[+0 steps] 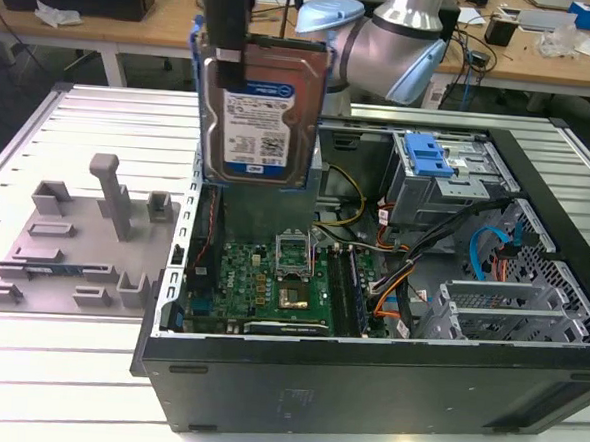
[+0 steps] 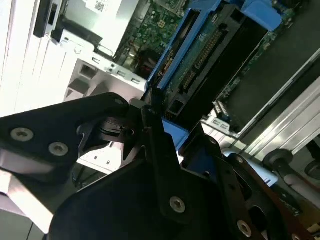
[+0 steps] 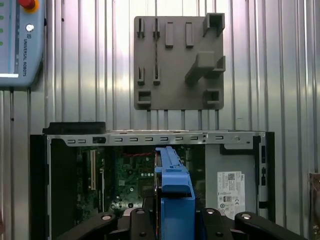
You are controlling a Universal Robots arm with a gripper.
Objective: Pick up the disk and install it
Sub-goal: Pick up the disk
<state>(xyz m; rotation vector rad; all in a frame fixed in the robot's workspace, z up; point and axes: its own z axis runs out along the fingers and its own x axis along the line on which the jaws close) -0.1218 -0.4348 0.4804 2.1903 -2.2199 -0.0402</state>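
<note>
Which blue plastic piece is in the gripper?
The rails framing the disk, held upright above the case; the other blue bracket sits in the drive cage.

There is one flat silver hard drive with bright blue plastic rails [image 1: 259,114], one open black metal computer case [image 1: 365,386] and one green motherboard [image 1: 261,279]. Also one grey plastic fixture plate [image 1: 82,258], one silver-and-blue robot arm [image 1: 396,37] and one pale blue teach pendant [image 3: 20,40].

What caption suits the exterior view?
The gripper holds the disk upright above the open computer case, grey tray alongside.
</note>
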